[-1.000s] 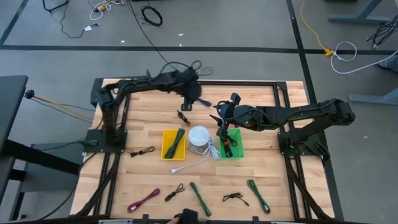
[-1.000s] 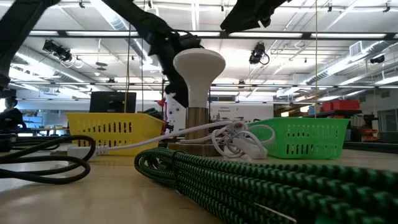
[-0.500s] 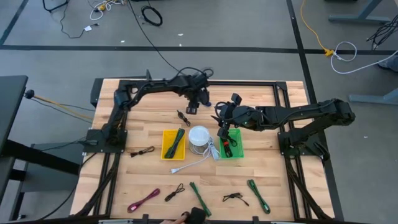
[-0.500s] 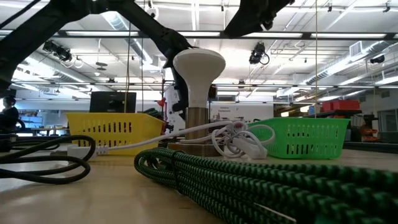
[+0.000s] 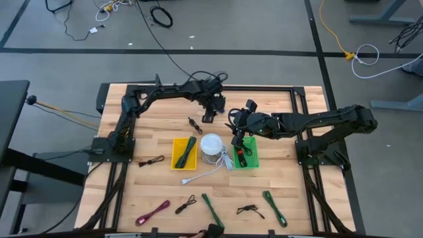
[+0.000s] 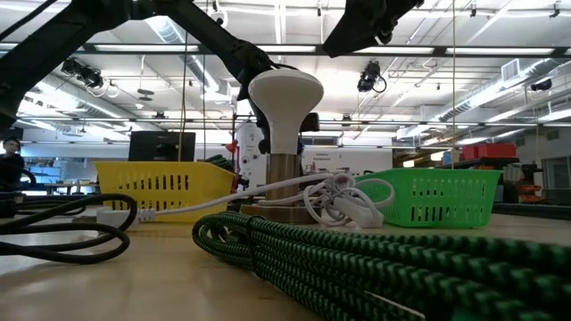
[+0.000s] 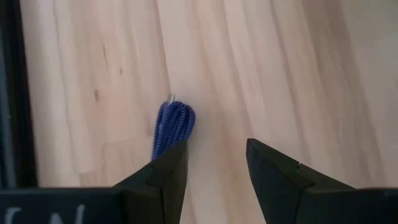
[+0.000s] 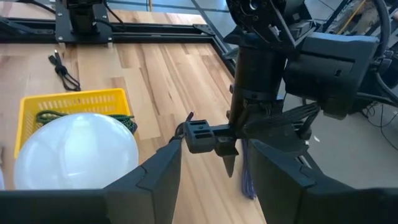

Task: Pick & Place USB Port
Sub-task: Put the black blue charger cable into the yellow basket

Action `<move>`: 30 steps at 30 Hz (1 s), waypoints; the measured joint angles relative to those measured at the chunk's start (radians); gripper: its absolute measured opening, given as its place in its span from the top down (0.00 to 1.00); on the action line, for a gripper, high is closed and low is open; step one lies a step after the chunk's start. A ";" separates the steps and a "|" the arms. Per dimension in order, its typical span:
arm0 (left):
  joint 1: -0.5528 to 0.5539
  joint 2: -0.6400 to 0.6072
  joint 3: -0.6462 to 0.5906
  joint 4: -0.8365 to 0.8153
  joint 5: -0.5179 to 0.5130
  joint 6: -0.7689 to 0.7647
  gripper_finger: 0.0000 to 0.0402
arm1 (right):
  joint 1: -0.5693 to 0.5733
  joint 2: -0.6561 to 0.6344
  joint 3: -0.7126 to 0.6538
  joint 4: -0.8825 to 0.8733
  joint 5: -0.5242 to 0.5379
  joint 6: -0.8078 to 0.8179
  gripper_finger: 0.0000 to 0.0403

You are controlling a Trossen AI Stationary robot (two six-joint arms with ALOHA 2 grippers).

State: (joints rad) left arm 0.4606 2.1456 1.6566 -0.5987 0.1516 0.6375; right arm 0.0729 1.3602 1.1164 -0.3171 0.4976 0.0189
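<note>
A blue braided cable (image 7: 173,124) lies on the wooden table near its far middle, and it also shows in the right wrist view (image 8: 247,177). My left gripper (image 7: 214,162) is open and points down over it (image 5: 210,114). One finger (image 7: 166,177) covers the cable's lower part, and the other stands apart over bare wood. My right gripper (image 8: 214,168) is open and hovers at the far rim of the green basket (image 5: 246,153), just right of the left gripper. It holds nothing. My left gripper comes at the blue cable's looped end (image 7: 174,118) from above, pointing down. One finger stands over the cable and hides the part beneath it. I cannot tell whether the finger touches the cable, which lies flat on the table.
A white domed lamp (image 5: 211,147) stands between a yellow basket (image 5: 177,153) holding a green cable and the green basket holding a red and black cable. A small black cable (image 5: 194,123) lies left of the left gripper. A white cable (image 5: 205,173) and several more cables lie toward the near edge.
My left gripper has moved toward the table's right and a little nearer. It now stands over the blue cable that lay in the open beside it before. The right arm has kept still.
</note>
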 joint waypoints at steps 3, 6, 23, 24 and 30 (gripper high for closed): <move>-0.004 0.001 0.000 -0.004 -0.012 -0.024 0.58 | 0.000 0.000 0.000 0.000 -0.001 0.000 0.53; -0.015 0.022 -0.001 -0.001 -0.040 -0.061 0.58 | 0.000 0.000 0.000 0.000 -0.001 0.000 0.53; -0.087 0.149 0.226 -0.100 -0.198 -0.283 0.58 | 0.000 0.000 0.000 0.004 -0.021 0.016 0.53; -0.095 0.159 0.235 -0.108 -0.230 -0.283 0.58 | 0.000 0.000 0.000 0.001 -0.024 0.017 0.53; -0.144 0.186 0.294 -0.126 -0.333 -0.432 0.58 | 0.000 0.010 0.000 -0.010 -0.040 0.023 0.53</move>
State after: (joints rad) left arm 0.3166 2.3320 1.9507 -0.7246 -0.1813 0.2051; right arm 0.0731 1.3704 1.1160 -0.3274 0.4573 0.0414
